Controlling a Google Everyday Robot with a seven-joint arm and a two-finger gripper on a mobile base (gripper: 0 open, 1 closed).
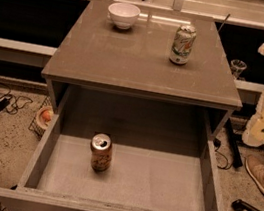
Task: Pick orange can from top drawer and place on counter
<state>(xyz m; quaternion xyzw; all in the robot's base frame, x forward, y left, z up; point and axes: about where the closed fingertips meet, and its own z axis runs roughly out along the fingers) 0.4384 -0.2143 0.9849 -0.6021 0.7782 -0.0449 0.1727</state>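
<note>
Starting on the pick; nothing gripped yet. Orange can (100, 152) stands upright on the floor of the open drawer (42, 155), left of middle, about midway between near and far, clear of every wall. My claw (259, 131) hangs off to the right, outside the drawer and well apart from the can. It is spread wide open.

How I'd do it well, my judgement:
- Bring the claw over the drawer from above. The desk (130, 59) overhangs the far part of the drawer, so keep to the near side of that edge on the way down.
- Come straight down on the can and close on its body below the silver top. It looks light and tall for its width, and a sideways nudge would probably tip it.
- Left wall is the nearest obstacle, so line up the jaws near-to-far if the wrist allows.
- Lift straight up, clear the desk edge, then move far.
- Set it down on the bare near half of the desk.

Count:
- Cans: two. One orange in the drawer, one green can (183, 44) far right on the desk.
- Bowl (123, 14): one, white, far left of middle on the desk.
- Drawers open: one.
- Claws: one.
</note>
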